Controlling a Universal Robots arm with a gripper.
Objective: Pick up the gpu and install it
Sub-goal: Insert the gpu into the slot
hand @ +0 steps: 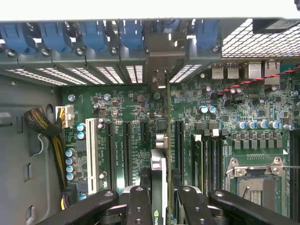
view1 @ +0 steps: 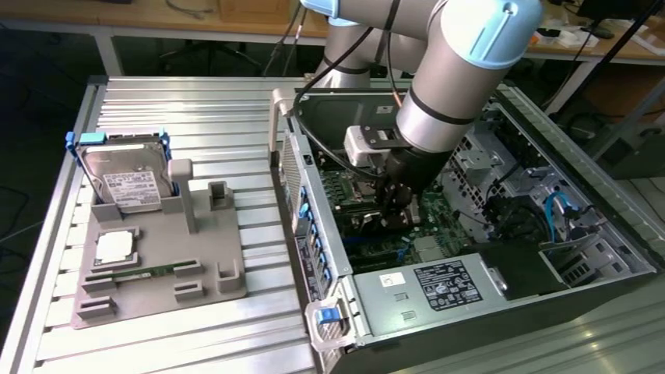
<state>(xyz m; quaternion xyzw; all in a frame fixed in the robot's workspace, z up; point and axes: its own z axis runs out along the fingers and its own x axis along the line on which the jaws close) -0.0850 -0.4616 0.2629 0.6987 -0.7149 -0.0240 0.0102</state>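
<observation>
The gpu (hand: 159,161) shows edge-on in the wrist view, a thin dark card standing upright over the green motherboard (hand: 122,108). It runs between two long black expansion slots toward the case's rear wall, where its metal bracket (hand: 160,77) meets a slot opening. My gripper (hand: 159,194) is shut on the card, with a black finger (hand: 139,206) on each side. In the exterior view my gripper (view1: 400,212) reaches down inside the open computer case (view1: 311,234), low over the board. The arm hides the card there.
A grey holder (view1: 156,269) on the metal table carries a silver hard drive (view1: 124,183) in a blue frame and a green memory stick (view1: 140,273). Inside the case are a power supply (view1: 447,284), a CPU socket (hand: 255,176), a yellow-black cable bundle (hand: 47,133) and blue slot clips (hand: 93,35).
</observation>
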